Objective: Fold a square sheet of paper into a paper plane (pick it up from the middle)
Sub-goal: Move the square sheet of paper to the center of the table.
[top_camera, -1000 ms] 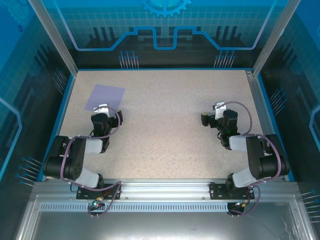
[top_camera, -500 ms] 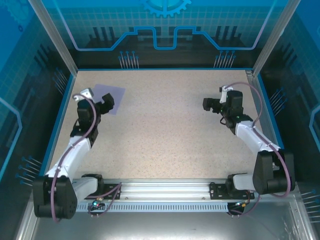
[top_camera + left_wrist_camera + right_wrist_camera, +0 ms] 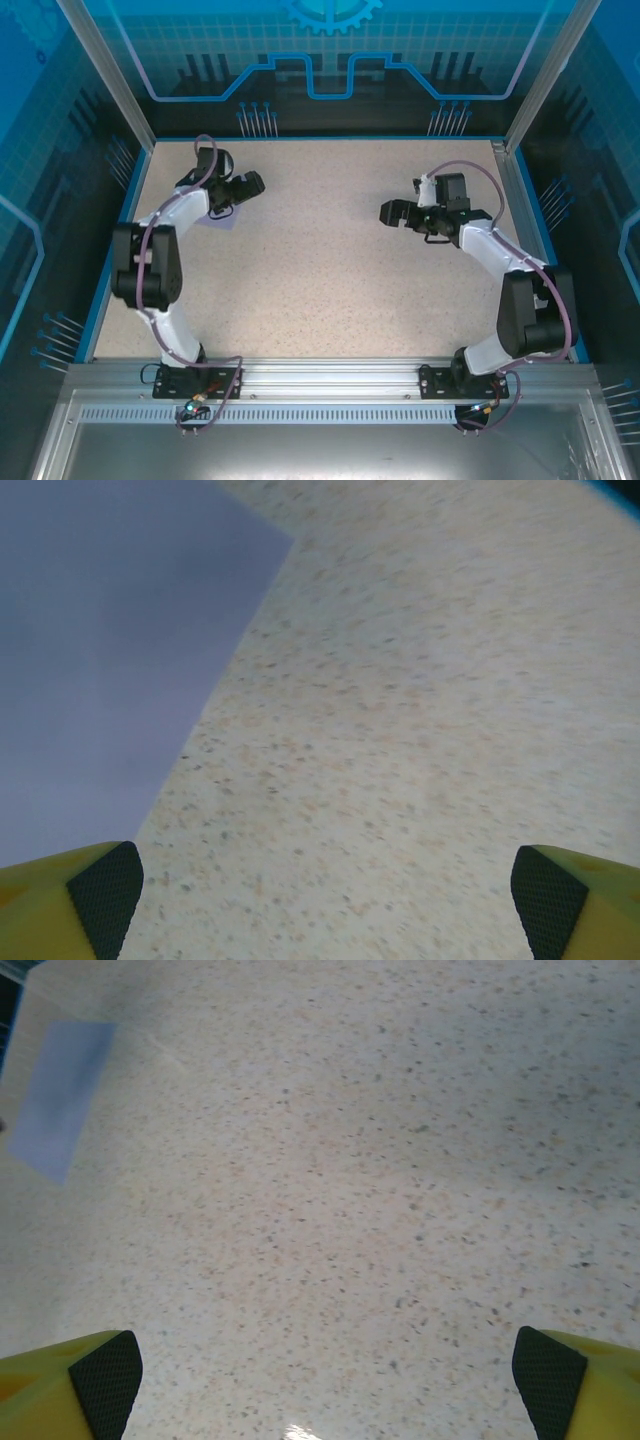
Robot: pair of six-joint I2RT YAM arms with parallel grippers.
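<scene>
The square sheet of paper (image 3: 110, 660) is pale lavender and lies flat on the speckled table at the far left. In the top view my left arm covers most of the sheet (image 3: 214, 218). My left gripper (image 3: 250, 188) hangs just past the sheet's right edge. In its wrist view the left gripper (image 3: 328, 900) is open over bare table, with the sheet at the upper left. My right gripper (image 3: 390, 212) points left at the right half of the table. It is open (image 3: 328, 1385) and empty, and the paper (image 3: 60, 1095) lies far off at the upper left.
The speckled table (image 3: 320, 280) is bounded by a blue rim (image 3: 128, 220) on the left, back and right. An aluminium rail (image 3: 320, 375) with both arm bases runs along the near edge. Open table lies between the two grippers.
My left arm has swung up and over the paper, carrying its gripper right past the sheet's edge. My right gripper has shifted left toward the table's middle. Both stayed open.
</scene>
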